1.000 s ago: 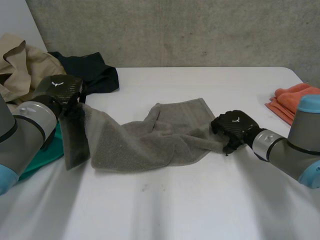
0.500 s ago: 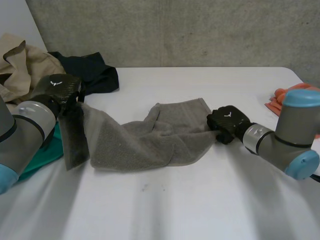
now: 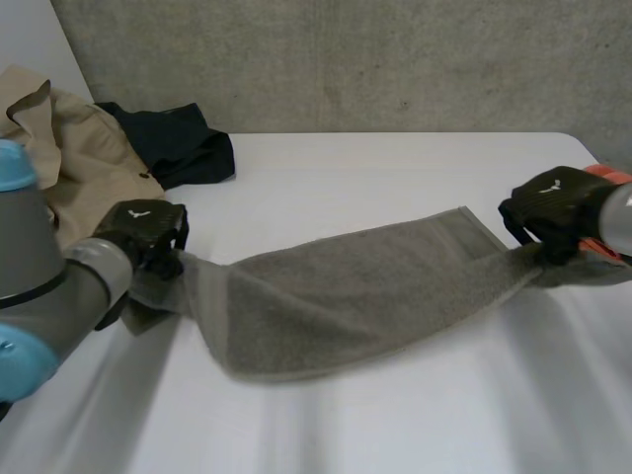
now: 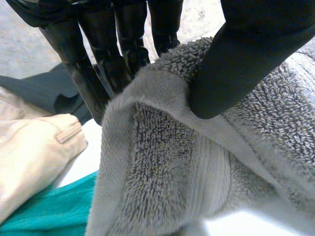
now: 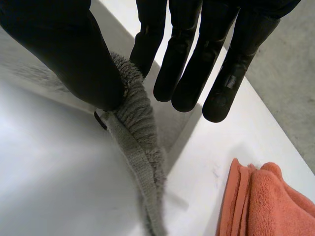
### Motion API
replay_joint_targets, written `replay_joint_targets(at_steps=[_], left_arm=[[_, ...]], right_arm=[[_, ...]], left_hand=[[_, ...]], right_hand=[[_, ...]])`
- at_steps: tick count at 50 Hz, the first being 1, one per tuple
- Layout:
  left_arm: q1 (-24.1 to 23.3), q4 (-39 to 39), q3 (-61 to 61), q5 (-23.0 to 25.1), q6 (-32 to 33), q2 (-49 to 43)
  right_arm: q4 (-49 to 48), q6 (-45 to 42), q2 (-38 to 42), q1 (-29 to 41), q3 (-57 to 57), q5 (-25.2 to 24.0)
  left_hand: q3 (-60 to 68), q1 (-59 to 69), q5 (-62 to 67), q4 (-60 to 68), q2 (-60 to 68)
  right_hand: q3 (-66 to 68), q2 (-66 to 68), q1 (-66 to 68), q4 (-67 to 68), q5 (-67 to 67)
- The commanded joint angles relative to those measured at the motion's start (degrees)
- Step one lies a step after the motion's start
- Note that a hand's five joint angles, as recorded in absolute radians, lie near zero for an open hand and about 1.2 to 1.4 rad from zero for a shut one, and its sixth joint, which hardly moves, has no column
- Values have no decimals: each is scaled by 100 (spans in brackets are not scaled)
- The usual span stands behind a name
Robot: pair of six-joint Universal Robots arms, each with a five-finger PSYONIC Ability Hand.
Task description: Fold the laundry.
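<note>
Spanning the table (image 3: 395,168) from left to right, the grey towel (image 3: 346,296) is hanging pulled out long between the two hands, its middle sagging low over the white top. The left hand (image 3: 146,232) is sitting at the towel's left end, back turned up, its arm reaching in from the near left. In the left wrist view its thumb (image 4: 236,64) is pressing a bunched corner of terry against the fingers (image 4: 123,44), so it is grasping the towel. The right hand (image 3: 553,202) is holding the right end out at the table's right side, just beside an orange cloth (image 5: 266,201). Its thumb (image 5: 69,54) is pinching the towel's hem against one finger (image 5: 147,39), while the other fingers are pointing straight out. A beige garment (image 3: 79,168) and a dark garment (image 3: 188,143) are lying at the far left, and a teal cloth (image 4: 44,216) is lying beside the left hand.
</note>
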Motion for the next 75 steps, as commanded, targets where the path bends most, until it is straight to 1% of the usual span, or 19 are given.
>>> replay_joint_targets(at_steps=[1, 7, 12, 17, 21, 28, 33, 36, 43, 44, 45, 46, 50, 52, 57, 60, 65, 70, 75], left_arm=[[-279, 408, 1597, 26, -12, -1103], [-226, 1382, 3774, -18, -169, -1218], [-191, 1692, 4622, -44, -635, -1183], [-174, 1569, 4317, -26, -891, -938], [-138, 1306, 3272, 0, -988, -402], [-86, 814, 1390, 96, -953, 205], [-15, 444, 783, 342, -926, 101], [-15, 435, 800, 378, -926, -285], [-50, 576, 1642, 334, -540, -1797], [-50, 585, 1730, 334, -487, -1946], [-77, 585, 1897, 317, -382, -2191], [-86, 576, 1968, 299, -329, -2272], [-156, 576, 1916, 334, -232, -2273], [-182, 593, 1732, 334, -223, -2125], [-130, 838, 654, 369, -232, -572], [-173, 1076, 81, 413, -214, -51], [-419, 1401, -1183, 413, -188, 977], [-648, 1525, -1810, 413, -4, 857], [-797, 1657, -1890, 404, 804, 189]], right_arm=[[-1695, 457, 1123, 279, -1319, 755], [-3923, 1387, 923, 394, -2320, 905], [-4843, 1846, 333, 394, -2331, 1054], [-4633, 1882, -80, 376, -1936, 993], [-4317, 1856, -475, 350, -1146, 747], [-2754, 1601, -1179, 297, 103, 299], [-1751, 1049, -1014, 191, 726, 219], [-1811, 845, -531, 209, 798, 237], [-2803, 880, 1008, 262, 596, 447], [-2909, 906, 1148, 288, 561, 509], [-3092, 959, 1376, 375, 500, 649], [-3155, 977, 1439, 420, 499, 720], [-3235, 1082, 1466, 543, 613, 949], [-3261, 1117, 1449, 561, 701, 975], [-3427, 1144, 1125, 526, 1078, 958], [-3542, 1144, 931, 517, 1185, 958], [-3613, 1170, 895, 508, 1317, 949], [-3604, 1205, 904, 508, 1352, 940], [-3613, 1205, 895, 517, 1413, 844]], left_hand=[[1166, 1419, 1491, 1132, 1130], [1166, 1419, 1491, 1132, 1130], [1166, 1419, 1491, 1132, 1130], [1166, 1419, 1491, 1132, 1130], [1166, 1419, 1491, 1132, 1130], [1166, 1419, 1491, 1132, 1130], [1166, 1419, 1491, 1132, 1130], [1166, 1419, 1491, 1132, 1130], [985, 1238, 1310, 951, 949], [250, 504, 575, 216, 214], [-1839, -1585, -1514, -1873, -1875], [-2892, -2638, -2567, -2926, -2928], [-4784, -4531, -4460, -4819, -4821], [-4887, -4634, -4563, -4922, -4924], [-4854, -4601, -4529, -4889, -4890], [-4603, -4349, -4278, -4637, -4639], [-2638, -2384, -2313, -2672, -2674], [-3002, -2748, -2677, -3036, -3038], [-3810, -3557, -3486, -3845, -3846]], right_hand=[[1211, 1252, 2322, 1191, 1365], [1211, 1252, 2322, 1191, 1365], [1211, 1252, 2322, 1191, 1365], [1211, 1252, 2322, 1191, 1365], [1211, 1252, 2322, 1191, 1365], [1211, 1252, 2322, 1191, 1365], [1211, 1252, 2322, 1191, 1365], [1211, 1252, 2322, 1191, 1365], [1211, 1252, 2322, 1191, 1365], [1211, 1252, 2322, 1191, 1365], [1211, 1252, 2322, 1191, 1365], [1211, 1252, 2322, 1191, 1365], [1211, 1252, 2322, 1191, 1365], [1211, 1252, 2322, 1191, 1365], [1211, 1252, 2322, 1191, 1365], [1211, 1252, 2322, 1191, 1365], [1211, 1252, 2322, 1191, 1365], [1211, 1252, 2322, 1191, 1365], [1211, 1252, 2322, 1191, 1365]])
